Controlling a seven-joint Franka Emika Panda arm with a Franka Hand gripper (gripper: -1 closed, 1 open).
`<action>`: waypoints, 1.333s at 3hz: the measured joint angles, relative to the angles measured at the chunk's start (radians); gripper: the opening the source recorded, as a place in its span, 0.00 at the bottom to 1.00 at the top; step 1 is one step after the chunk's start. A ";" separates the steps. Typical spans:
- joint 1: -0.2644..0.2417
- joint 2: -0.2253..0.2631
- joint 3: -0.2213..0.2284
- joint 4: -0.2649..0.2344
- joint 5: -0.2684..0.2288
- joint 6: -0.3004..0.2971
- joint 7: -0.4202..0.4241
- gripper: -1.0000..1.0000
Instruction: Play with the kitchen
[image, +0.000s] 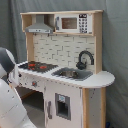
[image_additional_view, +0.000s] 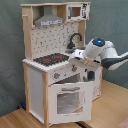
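Note:
The kitchen (image: 65, 60) is a tall white and light-wood toy unit that shows in both exterior views. It has a black-red hob (image: 37, 65), a sink (image: 73, 73) with a black faucet (image: 85, 58), a grey hood (image: 40, 25) and a small microwave (image: 75, 22). In the second exterior view my white arm (image_additional_view: 102, 50) reaches in from the right. My gripper (image_additional_view: 89, 75) hangs just in front of the kitchen (image_additional_view: 55, 65), about level with the counter edge and above the windowed oven door (image_additional_view: 67, 100), which stands slightly ajar.
A grey curtain (image: 115, 45) hangs behind the unit. The kitchen stands on a wooden surface (image_additional_view: 112, 107). In the first exterior view a bulky white part of the arm (image: 7, 95) fills the lower left and hides the oven side.

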 joint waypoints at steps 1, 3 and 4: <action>0.000 0.093 0.015 0.000 0.027 -0.008 -0.028 1.00; 0.000 0.299 0.013 0.003 0.030 -0.013 -0.065 1.00; 0.000 0.339 -0.025 0.012 0.034 -0.092 -0.096 1.00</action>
